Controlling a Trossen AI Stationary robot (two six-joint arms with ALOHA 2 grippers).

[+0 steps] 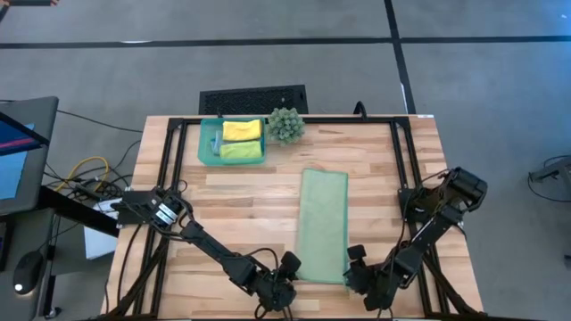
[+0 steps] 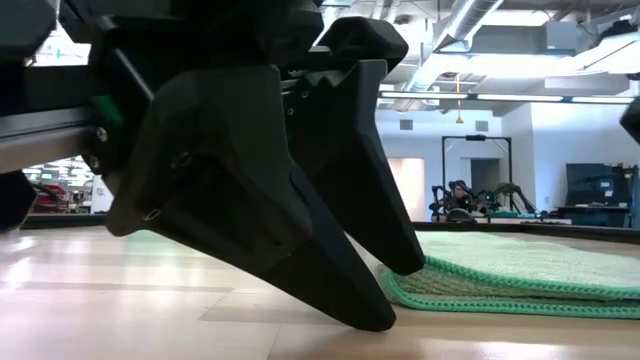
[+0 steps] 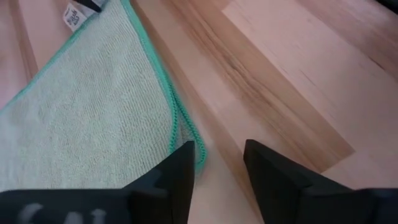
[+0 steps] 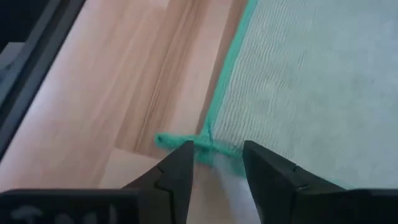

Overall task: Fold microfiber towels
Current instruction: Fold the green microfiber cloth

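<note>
At the near edge of the surface (image 1: 223, 192), I have both tools down beside the pale sage green towel (image 1: 323, 225). The left tool (image 1: 287, 278) sits at the towel's near left corner; its fingers (image 3: 180, 180) stand a narrow gap apart with the towel's corner just reaching in between them, and the teal-stitched hem lies just beside one finger, on bare wood. The right tool (image 1: 355, 267) sits at the near right corner; its jaws are likewise partly apart, and the hem's corner lies at the tips of its fingers (image 4: 180, 168). That corner is not pinched.

The towel lies flat as a long strip running from the near edge toward the middle of the surface. The low view shows two layers at its near edge, one on the other. A white label (image 3: 76, 15) shows at the far corner in the left wrist view.

Farther back on the left, a teal tray (image 1: 208, 143) holds the yellow towel (image 1: 241, 130) and the lime green towel (image 1: 241, 151), both folded, side by side. A spiky green plant (image 1: 285, 125) stands just beside the tray.
</note>
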